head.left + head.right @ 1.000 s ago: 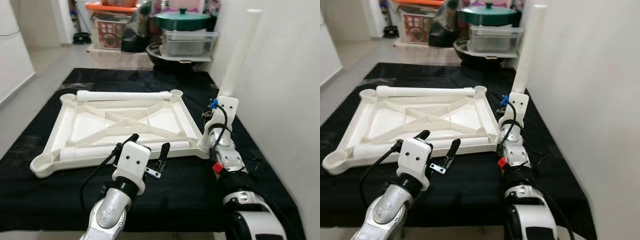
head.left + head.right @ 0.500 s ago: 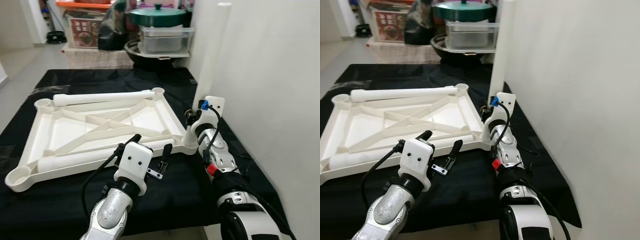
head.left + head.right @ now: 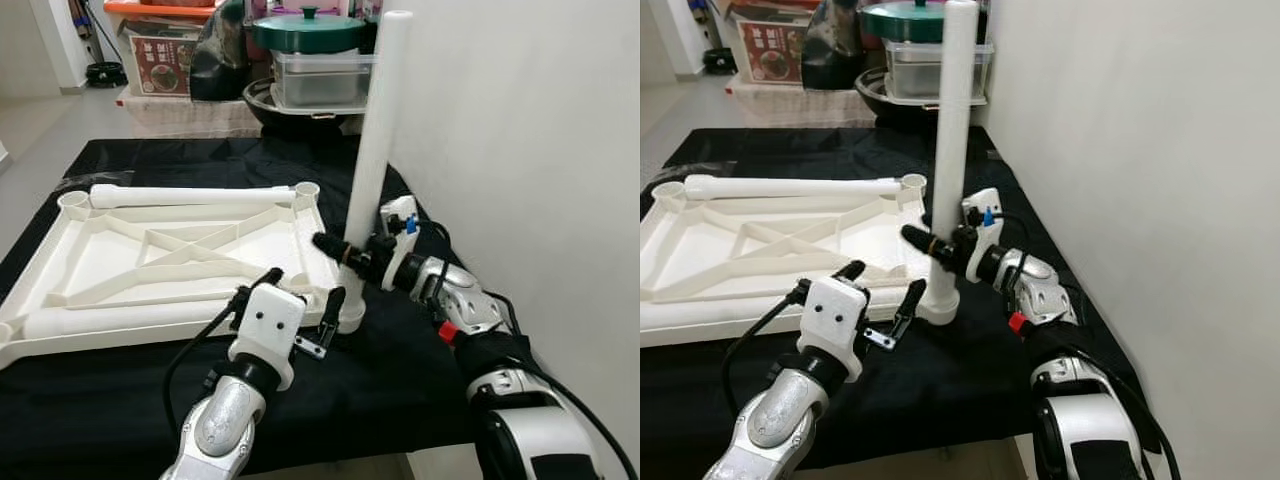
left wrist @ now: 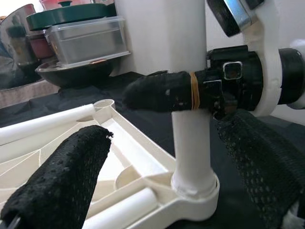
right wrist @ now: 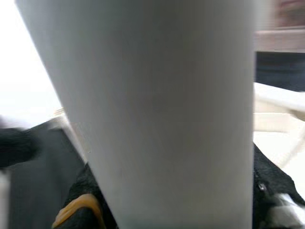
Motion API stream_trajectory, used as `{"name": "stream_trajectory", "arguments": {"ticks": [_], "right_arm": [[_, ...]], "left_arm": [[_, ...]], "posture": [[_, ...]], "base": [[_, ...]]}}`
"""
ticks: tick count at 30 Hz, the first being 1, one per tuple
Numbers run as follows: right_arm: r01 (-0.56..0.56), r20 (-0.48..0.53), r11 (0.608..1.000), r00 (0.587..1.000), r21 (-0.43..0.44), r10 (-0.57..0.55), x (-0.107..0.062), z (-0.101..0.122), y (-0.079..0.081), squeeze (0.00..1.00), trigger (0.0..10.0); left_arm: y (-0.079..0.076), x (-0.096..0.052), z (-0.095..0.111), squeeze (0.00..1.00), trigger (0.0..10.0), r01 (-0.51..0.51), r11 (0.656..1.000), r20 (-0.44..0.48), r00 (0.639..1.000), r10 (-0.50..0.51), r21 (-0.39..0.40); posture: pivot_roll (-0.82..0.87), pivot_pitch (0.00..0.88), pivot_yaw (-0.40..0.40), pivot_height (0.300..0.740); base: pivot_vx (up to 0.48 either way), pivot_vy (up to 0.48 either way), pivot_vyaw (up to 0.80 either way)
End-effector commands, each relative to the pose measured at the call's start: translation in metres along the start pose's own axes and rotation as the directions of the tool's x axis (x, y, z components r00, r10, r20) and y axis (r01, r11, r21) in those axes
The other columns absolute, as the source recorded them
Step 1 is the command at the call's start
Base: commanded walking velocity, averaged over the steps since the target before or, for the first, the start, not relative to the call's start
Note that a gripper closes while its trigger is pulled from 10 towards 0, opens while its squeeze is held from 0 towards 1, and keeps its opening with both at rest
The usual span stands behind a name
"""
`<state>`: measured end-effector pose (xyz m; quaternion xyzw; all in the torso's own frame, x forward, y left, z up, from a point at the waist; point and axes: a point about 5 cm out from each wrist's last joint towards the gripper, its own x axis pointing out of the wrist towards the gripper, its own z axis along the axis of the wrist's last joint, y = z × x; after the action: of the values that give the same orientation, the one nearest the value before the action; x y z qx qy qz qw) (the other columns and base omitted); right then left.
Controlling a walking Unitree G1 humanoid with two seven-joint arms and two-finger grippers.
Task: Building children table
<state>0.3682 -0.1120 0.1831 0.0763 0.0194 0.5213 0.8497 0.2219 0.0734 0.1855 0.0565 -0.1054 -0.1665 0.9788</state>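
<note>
The white tabletop (image 3: 60, 290) lies upside down on a black cloth. One white leg (image 3: 375, 130) stands upright in the near right corner socket (image 3: 349, 319). My right gripper (image 3: 345, 255) is shut on this leg low down, reaching in from the right; the leg (image 5: 157, 109) is close up in the right wrist view. My left gripper (image 3: 305, 283) hovers open just in front of that corner, and its mesh fingers (image 4: 62, 186) flank the socket (image 4: 193, 188). Two more legs lie on the tabletop, one (image 3: 190, 197) along the far edge and one (image 3: 120, 318) along the near edge.
A white wall (image 3: 540, 150) runs close along the right. At the back stand a clear container (image 3: 320, 80) with a green lid, a dark pan and a printed box (image 3: 160, 65). The black cloth (image 3: 400, 400) ends at the near edge below my arms.
The camera has swung right, shifting the tabletop left in view. My right forearm has turned from beside the socket to reach across and grip the upright leg. The left gripper has stayed open.
</note>
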Motion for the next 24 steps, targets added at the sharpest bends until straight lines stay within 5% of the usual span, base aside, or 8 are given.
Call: {"name": "stream_trajectory", "arguments": {"ticks": [1,4,6,7,16,19,21,24], "right_arm": [[-0.082,-0.006,0.997,0.997,-0.008,0.082,0.011,0.005,0.007,0.0,10.0],[-0.142,-0.001,0.989,0.99,-0.034,0.142,0.018,0.009,0.012,0.0,4.6],[-0.135,0.002,0.99,0.991,-0.038,0.135,0.019,0.009,0.011,0.0,4.6],[-0.114,0.011,0.992,0.993,-0.044,0.115,0.02,0.009,0.011,0.0,0.0],[0.288,0.058,0.956,0.957,-0.061,-0.284,0.017,0.007,-0.012,0.0,0.0],[0.654,0.01,0.749,0.754,-0.103,-0.657,0.002,-0.001,-0.035,0.0,0.0],[0.891,-0.013,0.44,0.441,-0.117,-0.897,-0.026,-0.009,-0.052,0.0,0.0],[0.935,-0.017,0.331,0.332,-0.126,-0.943,-0.036,-0.011,-0.055,0.0,0.0]], "left_arm": [[0.0,0.001,-0.003,0.0,10.0,-0.002,1.0,-0.011,1.0,0.002,0.001],[0.001,0.001,-0.002,0.0,10.0,-0.004,1.0,-0.012,1.0,0.004,0.002],[0.001,0.001,-0.003,0.0,10.0,-0.005,1.0,-0.012,1.0,0.005,0.002],[0.001,0.001,-0.003,0.0,10.0,-0.005,1.0,-0.012,1.0,0.005,0.002],[0.001,0.001,-0.003,0.0,10.0,-0.004,1.0,-0.013,1.0,0.004,0.001],[0.001,0.001,-0.003,0.0,10.0,-0.005,1.0,-0.013,1.0,0.005,0.001],[0.0,0.001,-0.003,0.0,10.0,-0.001,1.0,-0.013,1.0,0.001,0.0],[-0.001,0.001,-0.003,0.0,10.0,0.0,1.0,-0.013,1.0,0.0,0.0]], "posture": [[0.13,0.0,-0.084,0.74],[0.13,0.0,-0.089,0.74],[0.13,0.0,-0.089,0.74],[0.13,0.0,-0.086,0.74],[0.13,0.0,-0.084,0.74],[0.13,0.0,-0.085,0.74],[0.12,0.0,-0.082,0.74],[0.12,0.0,-0.082,0.74]], "base": [[0.0,0.0,0.0],[0.0,0.0,0.0],[0.0,0.0,0.0],[0.0,0.0,0.0],[0.0,0.0,0.0],[0.0,0.0,0.0],[0.0,0.0,0.0],[0.0,0.0,0.0]]}}
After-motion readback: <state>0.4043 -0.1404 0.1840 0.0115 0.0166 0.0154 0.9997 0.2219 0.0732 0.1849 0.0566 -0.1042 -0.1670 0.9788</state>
